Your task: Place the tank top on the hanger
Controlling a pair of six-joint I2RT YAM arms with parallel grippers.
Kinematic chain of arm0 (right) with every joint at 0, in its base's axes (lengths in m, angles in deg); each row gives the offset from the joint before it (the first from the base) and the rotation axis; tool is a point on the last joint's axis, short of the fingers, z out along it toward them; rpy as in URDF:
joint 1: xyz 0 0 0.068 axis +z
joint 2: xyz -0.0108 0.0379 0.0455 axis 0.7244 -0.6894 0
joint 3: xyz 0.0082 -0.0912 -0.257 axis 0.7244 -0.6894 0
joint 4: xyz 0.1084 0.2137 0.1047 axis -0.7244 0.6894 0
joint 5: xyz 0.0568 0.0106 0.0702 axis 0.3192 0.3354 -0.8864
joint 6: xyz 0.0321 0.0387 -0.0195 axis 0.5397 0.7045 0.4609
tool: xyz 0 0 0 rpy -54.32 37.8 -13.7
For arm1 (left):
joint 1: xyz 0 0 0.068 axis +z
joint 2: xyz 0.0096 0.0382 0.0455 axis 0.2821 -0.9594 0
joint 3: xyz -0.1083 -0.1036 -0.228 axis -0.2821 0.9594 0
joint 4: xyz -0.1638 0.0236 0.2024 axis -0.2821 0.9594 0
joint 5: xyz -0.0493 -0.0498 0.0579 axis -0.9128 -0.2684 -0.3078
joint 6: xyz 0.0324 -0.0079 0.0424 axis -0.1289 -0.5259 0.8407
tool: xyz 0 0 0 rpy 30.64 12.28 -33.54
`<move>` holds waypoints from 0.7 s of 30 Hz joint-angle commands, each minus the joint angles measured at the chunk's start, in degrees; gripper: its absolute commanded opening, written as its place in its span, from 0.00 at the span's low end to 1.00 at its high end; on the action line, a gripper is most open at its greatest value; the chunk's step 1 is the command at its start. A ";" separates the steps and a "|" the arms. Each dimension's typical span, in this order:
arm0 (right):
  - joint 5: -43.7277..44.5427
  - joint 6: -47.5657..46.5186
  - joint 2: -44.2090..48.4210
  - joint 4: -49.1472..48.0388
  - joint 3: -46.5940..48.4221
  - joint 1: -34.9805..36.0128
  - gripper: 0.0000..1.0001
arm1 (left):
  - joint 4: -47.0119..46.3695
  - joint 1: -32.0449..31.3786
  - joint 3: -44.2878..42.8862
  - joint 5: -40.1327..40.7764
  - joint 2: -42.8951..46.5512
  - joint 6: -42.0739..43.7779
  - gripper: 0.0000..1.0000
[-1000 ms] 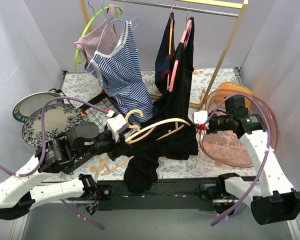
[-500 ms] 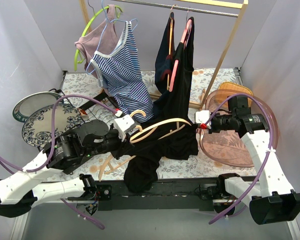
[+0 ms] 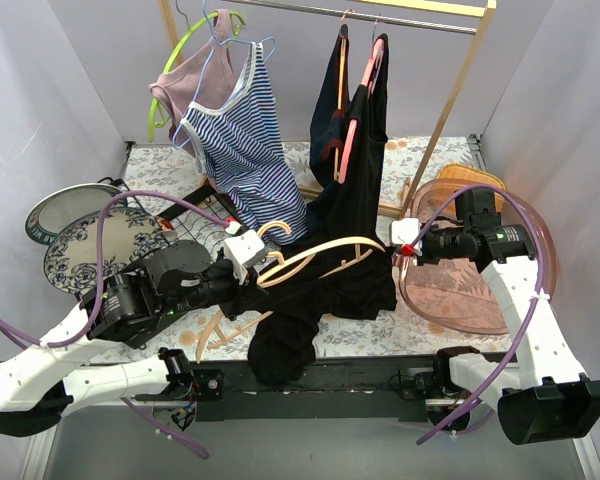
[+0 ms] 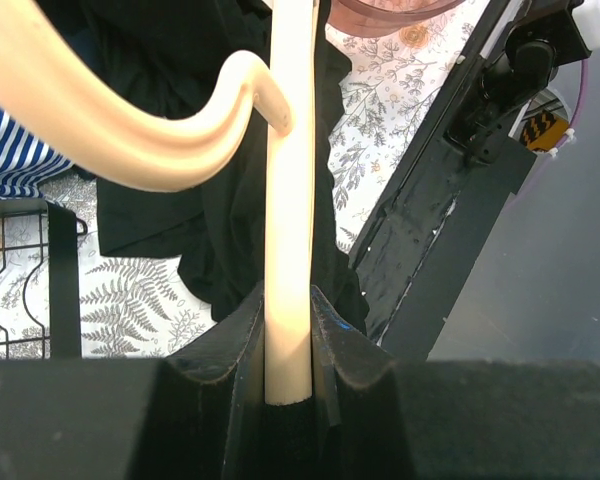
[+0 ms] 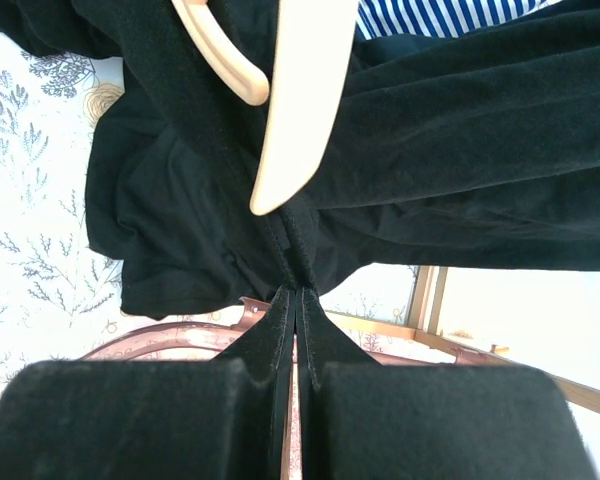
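The cream hanger [image 3: 320,250] is held above the table; its arm shows in the left wrist view [image 4: 288,200] and its tip in the right wrist view [image 5: 290,110]. My left gripper [image 3: 248,270] is shut on the hanger's left arm [image 4: 287,350]. The black tank top [image 3: 330,285] drapes over the hanger and hangs down to the table's front edge. My right gripper [image 3: 400,250] is shut on a strap edge of the tank top [image 5: 298,270] at the hanger's right end, pulling it taut.
A rail at the back holds a lime-green hanger [image 3: 185,50] with a mauve top [image 3: 245,140] and black garments on pink and orange hangers [image 3: 355,120]. Plates [image 3: 90,245] lie left, a wire rack [image 3: 195,225] beside them, a brown basket [image 3: 470,280] right.
My left arm has shifted slightly right and forward with the hanger, then settled. The right gripper has kept its hold on the tank top and barely moved.
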 commanded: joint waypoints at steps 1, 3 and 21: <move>5.74 -0.56 -0.90 -0.79 3.07 -2.40 0.01 | 1.00 0.23 -2.55 -0.54 2.80 0.88 0.00; 5.57 -0.73 -1.07 -0.62 3.07 -2.67 0.01 | 1.08 0.23 -2.29 -0.54 2.71 1.14 0.00; 4.33 -1.87 -1.43 0.35 3.68 -4.69 0.01 | 3.90 0.23 -1.14 2.97 -0.45 1.49 0.00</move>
